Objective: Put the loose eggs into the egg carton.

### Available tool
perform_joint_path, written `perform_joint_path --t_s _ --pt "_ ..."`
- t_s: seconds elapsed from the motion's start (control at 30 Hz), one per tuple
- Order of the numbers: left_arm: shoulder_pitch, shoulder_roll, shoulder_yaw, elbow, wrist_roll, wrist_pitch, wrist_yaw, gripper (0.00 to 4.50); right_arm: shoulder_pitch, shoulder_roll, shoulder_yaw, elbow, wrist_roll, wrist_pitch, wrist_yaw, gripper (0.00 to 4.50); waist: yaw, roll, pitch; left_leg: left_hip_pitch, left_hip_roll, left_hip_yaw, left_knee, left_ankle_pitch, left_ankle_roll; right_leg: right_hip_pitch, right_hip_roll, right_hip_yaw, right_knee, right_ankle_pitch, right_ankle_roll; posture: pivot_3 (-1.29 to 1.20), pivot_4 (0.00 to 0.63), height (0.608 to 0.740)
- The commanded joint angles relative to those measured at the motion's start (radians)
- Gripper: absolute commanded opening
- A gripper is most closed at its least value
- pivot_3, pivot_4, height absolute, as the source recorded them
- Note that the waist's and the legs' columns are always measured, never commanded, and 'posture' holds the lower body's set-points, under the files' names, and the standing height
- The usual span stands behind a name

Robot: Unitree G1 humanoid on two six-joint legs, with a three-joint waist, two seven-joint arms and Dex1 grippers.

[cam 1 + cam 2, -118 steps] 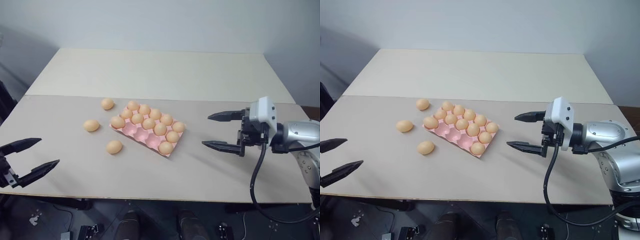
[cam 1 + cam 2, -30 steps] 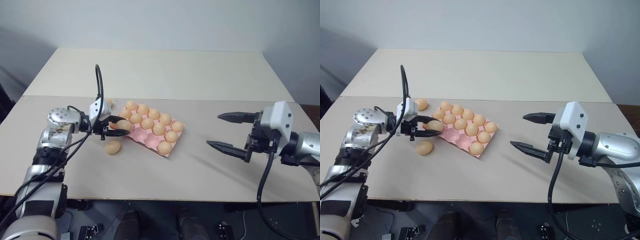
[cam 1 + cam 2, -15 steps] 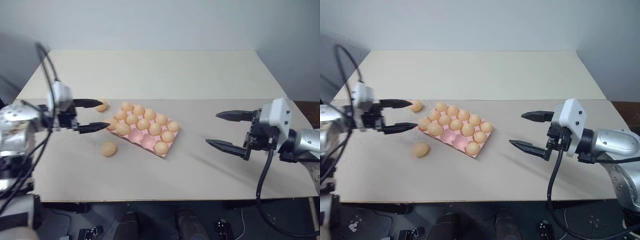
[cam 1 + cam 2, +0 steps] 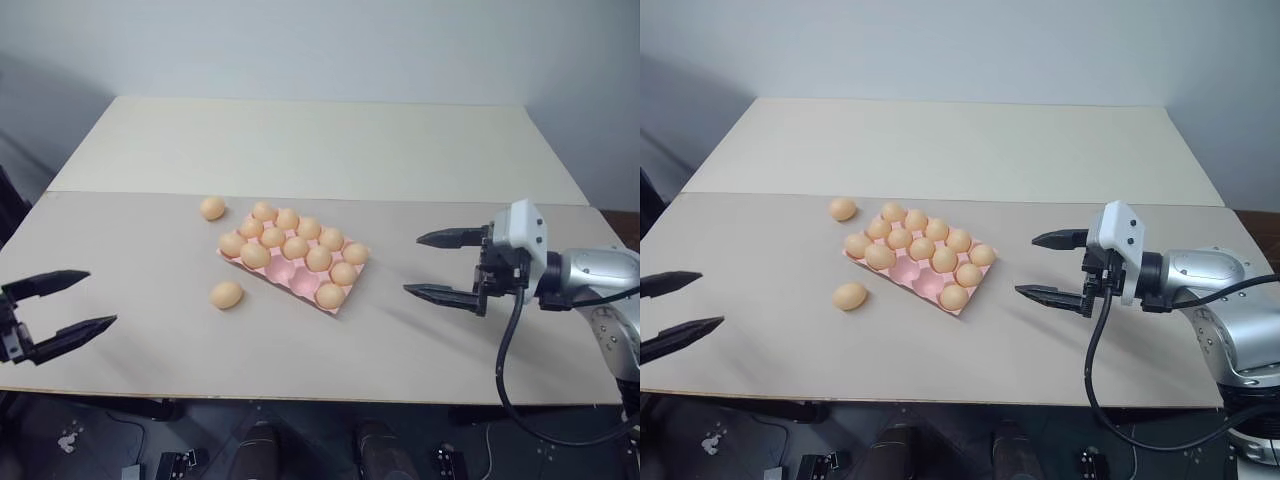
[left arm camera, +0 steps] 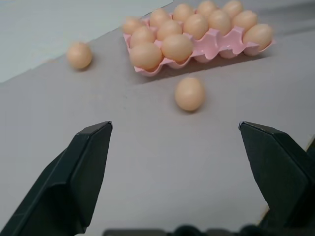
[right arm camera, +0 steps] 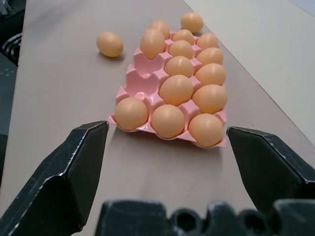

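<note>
Pale pink moulded egg carton [image 4: 293, 263], flat & lidless, sits mid-table on the beige table [image 4: 330, 150], turned at an angle. Most cups filled w/ light orange-tan eggs; two cups on its near side look empty, pink showing. Two loose eggs left on the table: one smooth tan oval egg [image 4: 227, 294] just off the carton's near-left edge, another [image 4: 212, 208] beyond the carton's far-left corner, both apart from it. Left gripper [image 4: 62, 311] at the table's near-left edge, black fingers spread wide, holding nothing, well apart from the eggs; left wrist view looks straight at the nearer egg. Right gripper [image 4: 442, 266] hovers right of carton, fingers also spread, empty. Step in hand, as I read it: between picks, left arm free for the next egg. Next move calls for reaching fwd to the nearer loose egg, straddling it w/ both fingers, closing gently (round, will roll if nudged), then carrying to an empty near-side cup.
</note>
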Motion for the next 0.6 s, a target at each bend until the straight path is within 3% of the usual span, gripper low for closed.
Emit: perform_joint_path --t_s 0.03,0.33,0.6 --pt "0.016 -0.014 0.013 -0.052 -0.021 -0.014 0.037 4.47 -0.010 -0.004 -0.017 -0.017 0.003 -0.018 0.010 4.50 0.000 0.000 0.000 0.000 0.000 0.000 0.000 0.000 0.000 0.000 0.000 0.000 0.000 0.000 0.000 0.00 0.150 0.740" --pt "-0.131 0.046 -0.105 0.013 -0.022 0.013 0.125 4.47 -0.004 -0.010 -0.039 -0.039 0.014 -0.006 0.001 4.50 -0.002 0.000 0.000 0.000 0.000 0.000 0.000 0.000 0.000 0.000 0.000 0.000 0.000 0.000 0.000 0.00 0.150 0.740" --pt "-0.572 0.089 -0.444 0.265 0.110 0.078 0.322 4.47 -0.011 -0.015 -0.048 -0.065 0.013 0.018 -0.036 4.50 -0.001 0.000 0.000 0.000 -0.001 -0.001 0.000 0.000 0.000 0.000 0.000 0.000 0.001 0.000 0.000 0.00 0.150 0.740"
